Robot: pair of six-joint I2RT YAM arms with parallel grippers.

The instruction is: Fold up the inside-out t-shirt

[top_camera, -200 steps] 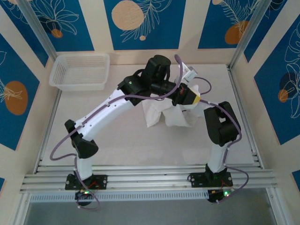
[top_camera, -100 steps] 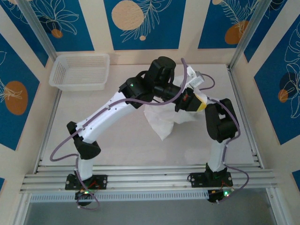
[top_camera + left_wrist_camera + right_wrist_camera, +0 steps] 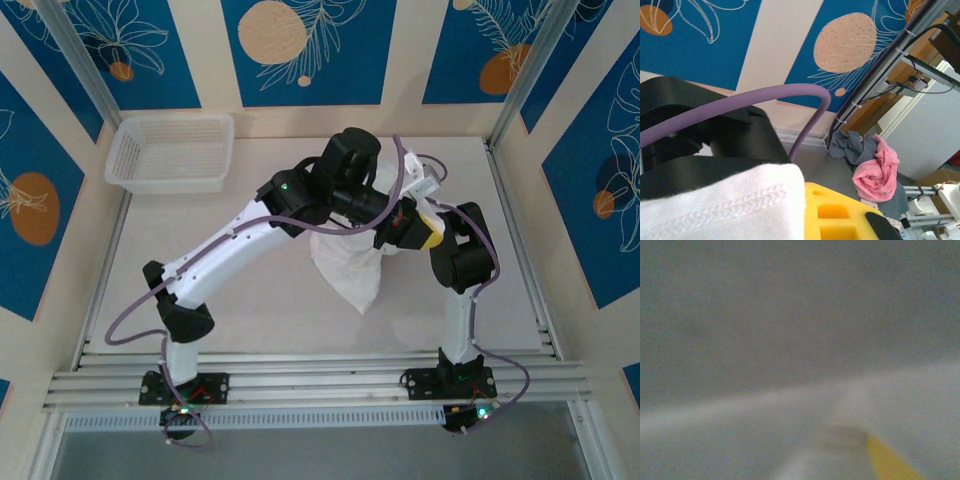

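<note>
White cloth hangs over the middle of the table (image 3: 250, 300). The t-shirt (image 3: 350, 265) is held up in the air, bunched at its top under the left gripper. Its lowest corner points down toward the table, but whether it touches cannot be told from above.

The left gripper (image 3: 398, 218) is closed tight. In its wrist view a stitched hem is seen lying against the yellow finger (image 3: 832, 215), so it is judged that the hem is pinched there. The shirt is probably lifted like this so that its own weight pulls it long and the layers fall open. This would be needed before an edge can be found and the shirt laid flat.

The right gripper (image 3: 422, 236) is placed far below the left one, low over the table. Its wrist view is blurred, with grey-white fabric very close and a bit of yellow finger (image 3: 887, 460). Whether its jaws are apart or closed on the cloth cannot be told.

No fold is made yet, so the task is judged to be near its beginning.
</note>
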